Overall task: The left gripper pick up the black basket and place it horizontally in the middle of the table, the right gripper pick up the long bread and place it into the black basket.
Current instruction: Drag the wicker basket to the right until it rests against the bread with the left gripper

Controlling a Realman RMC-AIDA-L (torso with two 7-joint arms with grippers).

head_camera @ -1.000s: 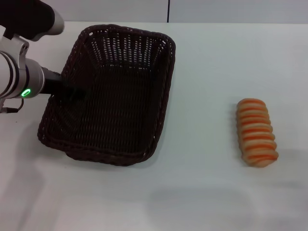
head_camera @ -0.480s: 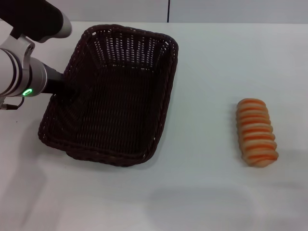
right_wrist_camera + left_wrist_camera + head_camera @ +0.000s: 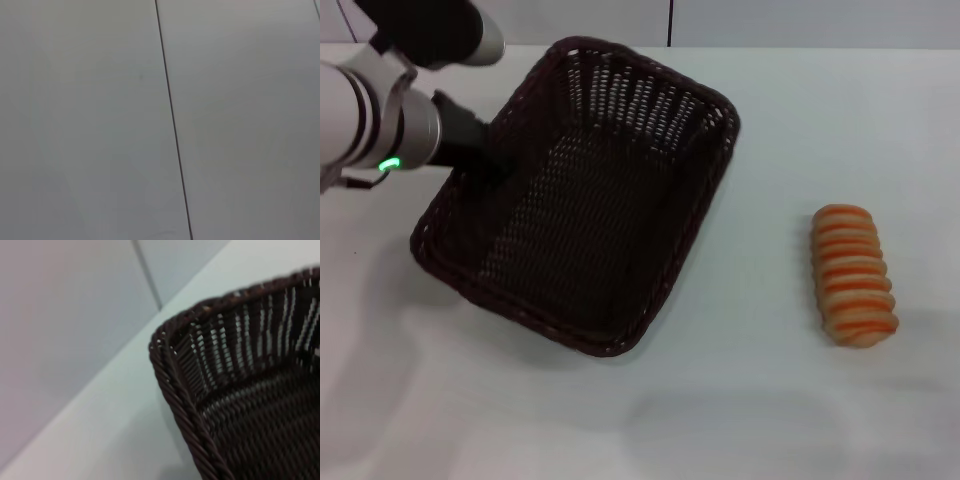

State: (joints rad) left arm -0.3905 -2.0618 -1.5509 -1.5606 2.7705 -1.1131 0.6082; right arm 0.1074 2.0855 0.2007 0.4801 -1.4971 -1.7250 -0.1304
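The black basket (image 3: 590, 215) is a large dark woven basket in the left half of the white table (image 3: 760, 400) in the head view, turned at a slant with one corner pointing to the far right. My left gripper (image 3: 493, 166) is shut on the basket's left long rim. The left wrist view shows a basket corner and its braided rim (image 3: 187, 405) close up. The long bread (image 3: 853, 275), tan with orange stripes, lies on the table's right side, well apart from the basket. My right gripper is out of view.
A grey wall with a vertical seam (image 3: 671, 22) runs along the table's far edge. The right wrist view shows only wall panels with a seam (image 3: 172, 125). Bare tabletop lies between basket and bread and along the front.
My left gripper has moved to the right and farther back with the basket's rim in it. The basket has swung clockwise and shifted toward the middle. The bread has not moved.
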